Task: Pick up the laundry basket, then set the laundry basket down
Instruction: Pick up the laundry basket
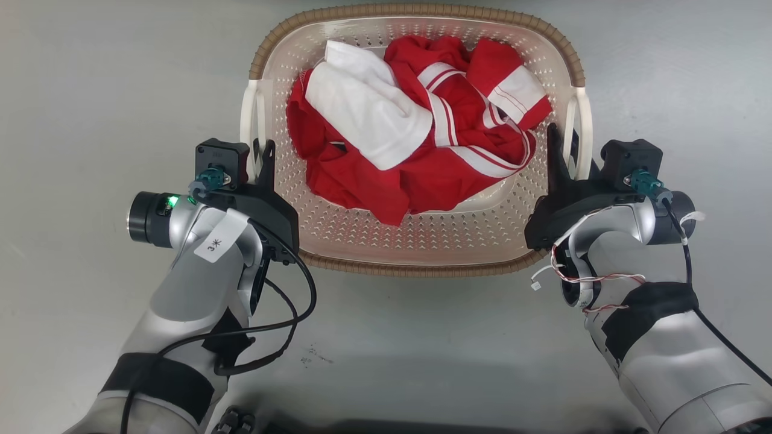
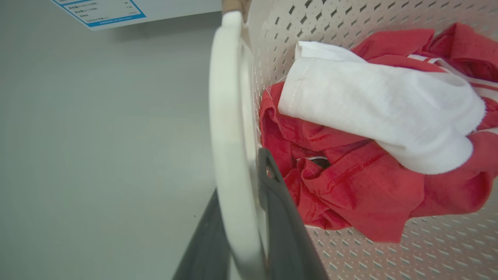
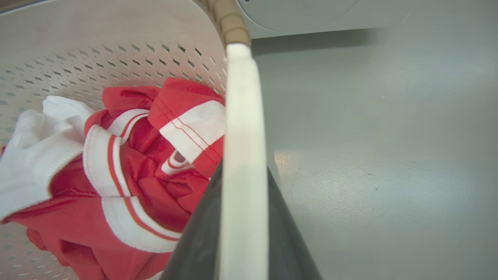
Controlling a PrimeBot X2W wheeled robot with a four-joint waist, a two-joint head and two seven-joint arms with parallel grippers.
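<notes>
Left gripper (image 1: 259, 155), right gripper (image 1: 564, 143) astride basket (image 1: 422, 238) handles (image 1: 246, 114)

The laundry basket (image 1: 422, 268) lay straight ahead, the floor (image 1: 90, 90) around it, with a heap of clothes (image 1: 416, 163) inside. The left gripper (image 1: 260, 154) straddled the left handle (image 1: 247, 120), one finger inside the basket wall and one outside. The right gripper (image 1: 564, 144) straddled the right handle (image 1: 584, 120) likewise. An appliance (image 3: 303, 15) stood behind the basket.
</notes>
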